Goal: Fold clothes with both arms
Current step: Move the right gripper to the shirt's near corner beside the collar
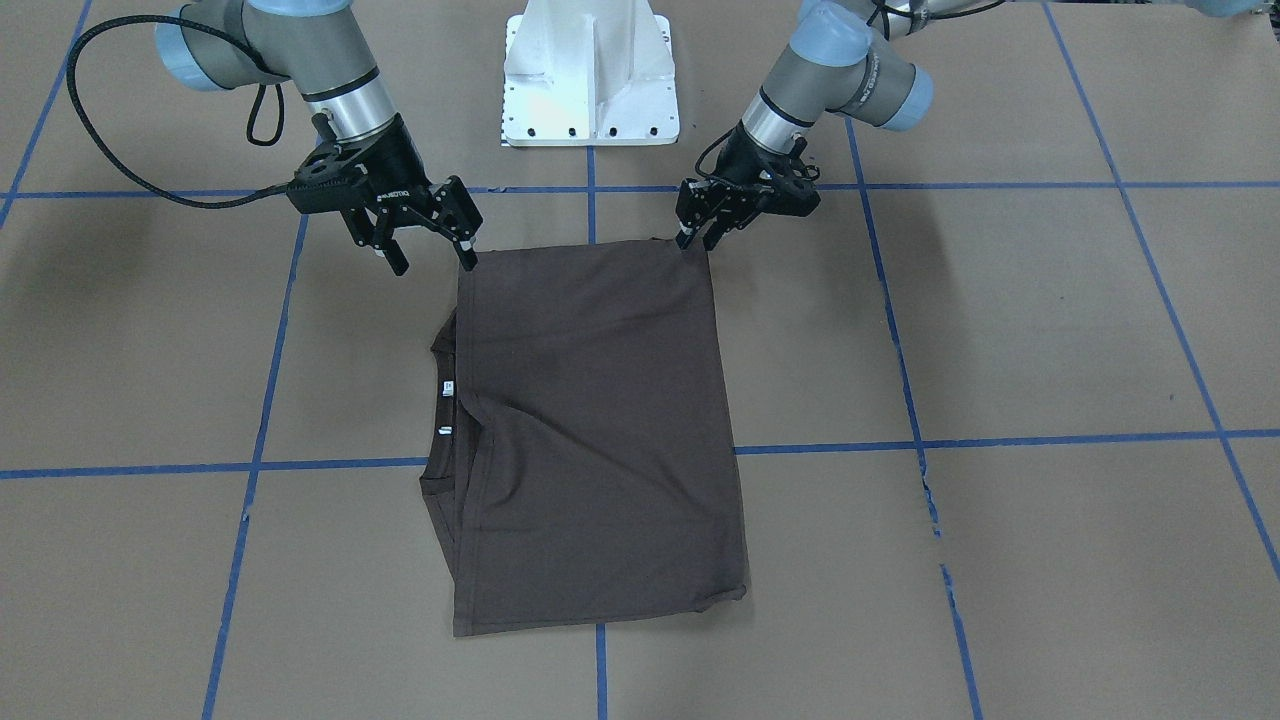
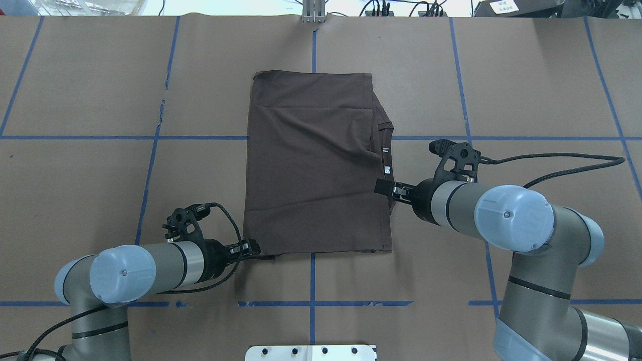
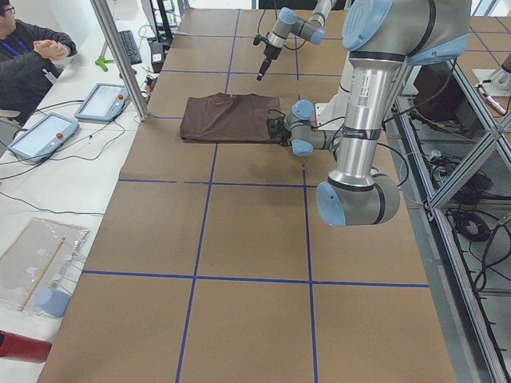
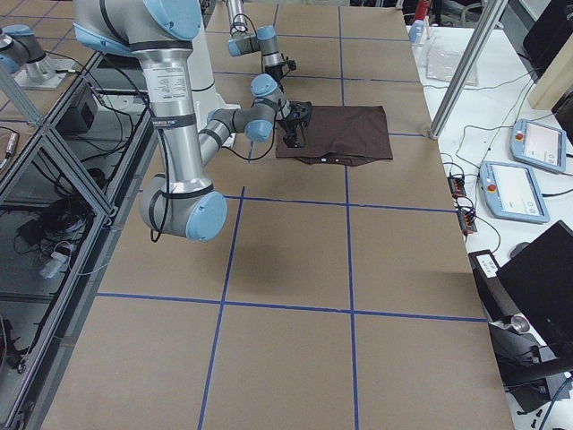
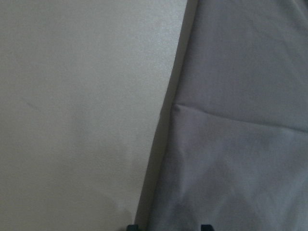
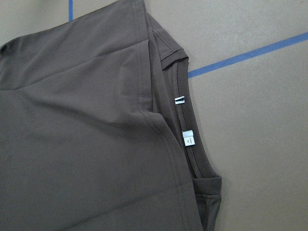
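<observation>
dark brown short-sleeved t-shirt (image 1: 590, 430) folded into a rectangle; black left gripper (image 1: 697, 244) and black right gripper (image 1: 435, 267) spread, empty, the left at a corner, the right above the neckline edge; perhaps one fold left.

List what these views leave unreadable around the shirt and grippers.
- Print on the neck tags: too small, right wrist view.
- Whether the left gripper has a finger under the T-shirt corner: left wrist view is blurred, and the fingertips are cut by the bottom edge.
- Any chest print: covered by folded cloth, all views.
</observation>
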You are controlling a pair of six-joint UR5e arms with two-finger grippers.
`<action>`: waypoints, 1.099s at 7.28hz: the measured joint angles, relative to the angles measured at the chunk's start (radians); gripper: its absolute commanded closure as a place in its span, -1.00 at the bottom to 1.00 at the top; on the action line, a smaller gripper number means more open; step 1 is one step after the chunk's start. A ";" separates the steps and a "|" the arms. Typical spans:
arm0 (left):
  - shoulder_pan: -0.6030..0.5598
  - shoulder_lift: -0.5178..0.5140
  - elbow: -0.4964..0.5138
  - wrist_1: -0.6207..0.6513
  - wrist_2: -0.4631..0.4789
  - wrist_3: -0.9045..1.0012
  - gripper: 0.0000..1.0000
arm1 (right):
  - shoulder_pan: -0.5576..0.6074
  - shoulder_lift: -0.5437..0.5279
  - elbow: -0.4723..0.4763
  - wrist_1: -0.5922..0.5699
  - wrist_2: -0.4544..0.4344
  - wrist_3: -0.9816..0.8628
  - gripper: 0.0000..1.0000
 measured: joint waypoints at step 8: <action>0.006 -0.001 -0.013 0.000 0.002 0.000 1.00 | -0.030 0.011 -0.003 -0.026 -0.037 0.120 -0.51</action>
